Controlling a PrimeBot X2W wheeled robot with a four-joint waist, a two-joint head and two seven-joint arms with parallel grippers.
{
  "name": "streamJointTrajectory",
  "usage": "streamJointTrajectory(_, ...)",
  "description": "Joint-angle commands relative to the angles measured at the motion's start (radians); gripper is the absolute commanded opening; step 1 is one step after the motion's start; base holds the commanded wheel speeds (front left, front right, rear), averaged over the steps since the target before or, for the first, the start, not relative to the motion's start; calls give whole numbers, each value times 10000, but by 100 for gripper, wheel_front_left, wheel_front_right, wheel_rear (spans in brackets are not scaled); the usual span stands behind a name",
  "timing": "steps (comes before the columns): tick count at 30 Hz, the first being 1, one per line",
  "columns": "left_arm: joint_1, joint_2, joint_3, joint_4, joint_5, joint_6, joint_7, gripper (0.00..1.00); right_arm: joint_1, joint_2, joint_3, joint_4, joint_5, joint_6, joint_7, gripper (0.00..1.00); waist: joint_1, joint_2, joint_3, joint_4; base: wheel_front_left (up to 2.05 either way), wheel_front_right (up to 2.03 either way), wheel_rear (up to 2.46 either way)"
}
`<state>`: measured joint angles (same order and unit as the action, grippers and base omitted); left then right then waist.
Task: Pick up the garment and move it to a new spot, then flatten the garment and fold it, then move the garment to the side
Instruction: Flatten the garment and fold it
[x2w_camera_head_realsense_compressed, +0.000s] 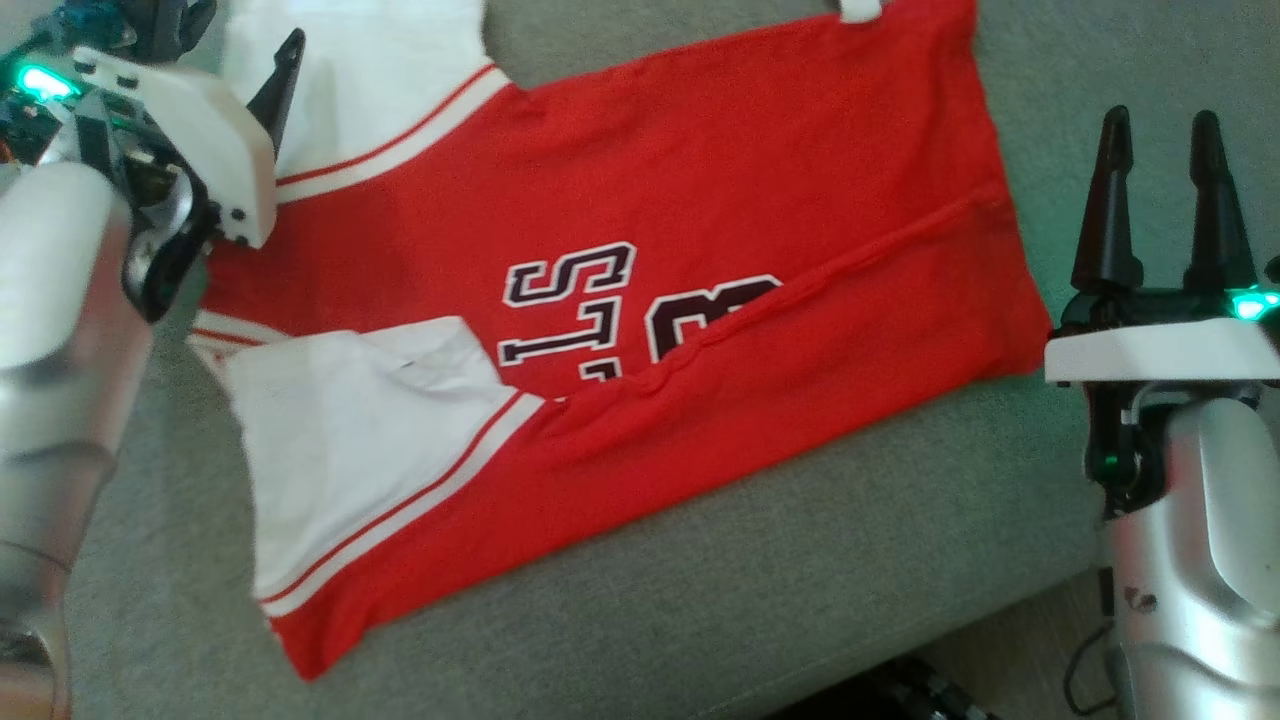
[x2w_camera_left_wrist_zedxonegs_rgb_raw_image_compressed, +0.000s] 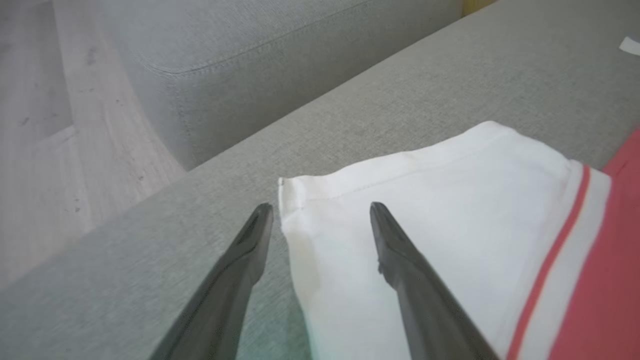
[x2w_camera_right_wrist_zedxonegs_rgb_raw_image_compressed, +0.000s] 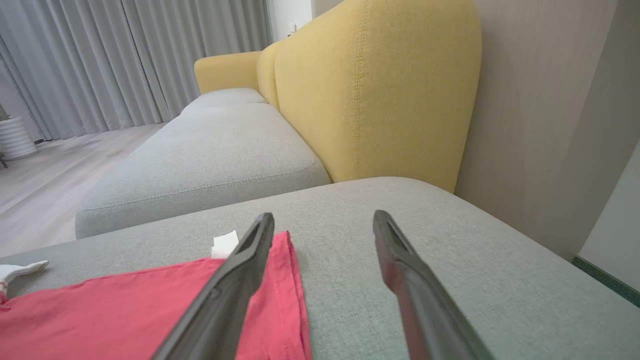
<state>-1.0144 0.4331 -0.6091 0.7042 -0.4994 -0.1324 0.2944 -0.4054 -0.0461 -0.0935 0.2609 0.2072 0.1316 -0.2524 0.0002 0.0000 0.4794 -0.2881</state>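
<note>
The garment (x2w_camera_head_realsense_compressed: 700, 200) is a red jersey with white sleeves and dark lettering, spread on the grey sofa seat (x2w_camera_head_realsense_compressed: 800, 560). Its near long edge is folded over and one white sleeve (x2w_camera_head_realsense_compressed: 340, 450) lies across the body. My left gripper (x2w_camera_left_wrist_zedxonegs_rgb_raw_image_compressed: 321, 206) is open over the corner of the other white sleeve (x2w_camera_left_wrist_zedxonegs_rgb_raw_image_compressed: 440, 210), one finger on each side of the cuff's corner. In the head view one of its dark fingers (x2w_camera_head_realsense_compressed: 285, 85) shows at the upper left. My right gripper (x2w_camera_head_realsense_compressed: 1161, 118) is open to the right of the garment's hem, holding nothing. The red hem (x2w_camera_right_wrist_zedxonegs_rgb_raw_image_compressed: 280, 300) lies under its left finger.
A yellow backrest (x2w_camera_right_wrist_zedxonegs_rgb_raw_image_compressed: 375, 90) rises behind the seat, with a second grey cushion (x2w_camera_right_wrist_zedxonegs_rgb_raw_image_compressed: 210, 150) beyond. Wooden floor (x2w_camera_left_wrist_zedxonegs_rgb_raw_image_compressed: 50, 150) lies past the seat's edge. A small white scrap (x2w_camera_right_wrist_zedxonegs_rgb_raw_image_compressed: 224, 245) sits by the hem. Cables (x2w_camera_head_realsense_compressed: 930, 690) lie below the seat's front edge.
</note>
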Motion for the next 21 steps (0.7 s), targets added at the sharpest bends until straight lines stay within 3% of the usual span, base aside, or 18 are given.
streamJointTrajectory(1, -596, 557, 245, -100, -307, 20, 165, 100, -210, -42, 242, -323, 103, -9, -88, 100, -2, 0, 267, -345, 0, 0, 0)
streamJointTrajectory(11, -1200, 996, -272, 625, -731, 19, 519, 100, -243, -42, 11, -619, 263, -9, -91, 100, -2, 0, 454, -640, 0, 0, 0)
streamJointTrajectory(18, -1251, 867, -787, 1078, -1002, 18, 1155, 100, -211, -42, 7, -670, 328, -9, -92, 100, -2, 0, 461, -708, 0, 0, 0)
streamJointTrajectory(19, -1216, 831, -900, 1018, -1182, 18, 1324, 63, -208, -42, 1, -665, 316, -9, -92, 100, -2, 0, 450, -697, 0, 0, 0)
streamJointTrajectory(20, -1184, 810, -1008, 934, -1375, 18, 1473, 15, -213, -42, -14, -655, 295, -9, -92, 100, -2, 0, 434, -676, 0, 0, 0)
streamJointTrajectory(21, -1158, 808, -1128, 824, -1545, 18, 1582, 0, -225, -42, -42, -645, 261, -9, -92, 100, -2, 0, 408, -642, 0, 0, 0)
